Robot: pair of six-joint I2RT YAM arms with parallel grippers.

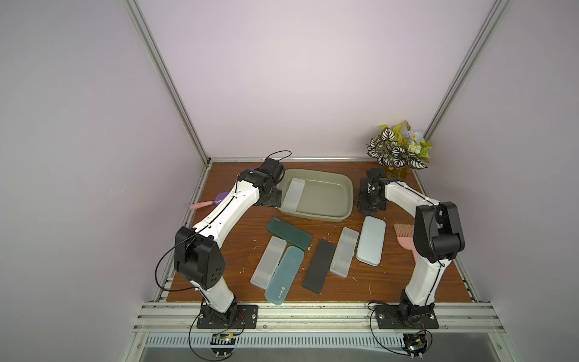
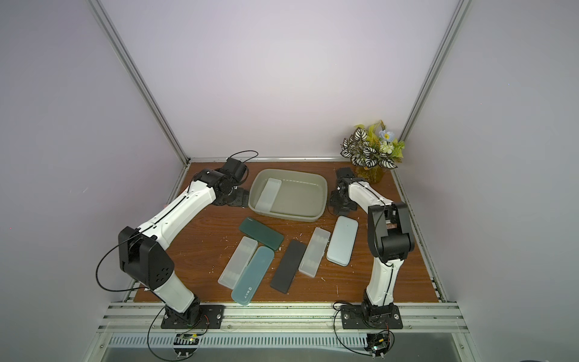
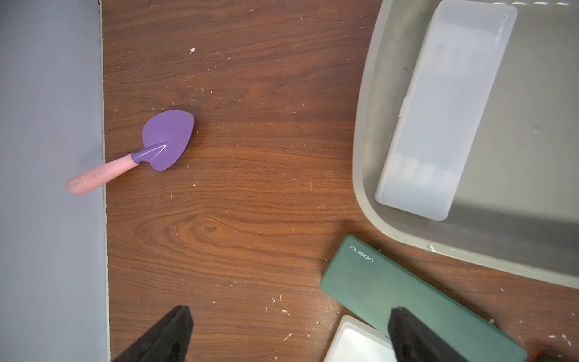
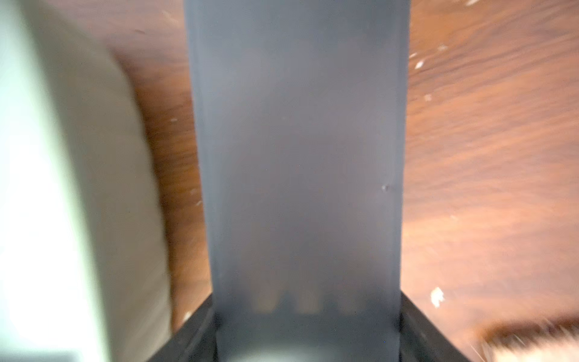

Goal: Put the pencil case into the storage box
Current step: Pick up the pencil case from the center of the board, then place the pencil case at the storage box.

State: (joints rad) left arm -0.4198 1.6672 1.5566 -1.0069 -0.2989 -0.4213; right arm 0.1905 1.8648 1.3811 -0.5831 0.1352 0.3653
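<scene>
Your right gripper [image 4: 308,313] grips a dark grey pencil case [image 4: 297,156] toward its near end, fingers [image 4: 194,335] against both long edges. That wrist view is blurred, so you cannot tell whether the case rests on the table [image 4: 485,141] or hangs above it. The storage box [image 1: 313,217] sits just beside those fingers. Your left gripper [image 3: 291,313] is spread wide, its fingers cut off by the frame. One fingertip is over the dark green case [image 3: 376,282], and a frosted case [image 3: 438,119] lies in the box beyond.
</scene>
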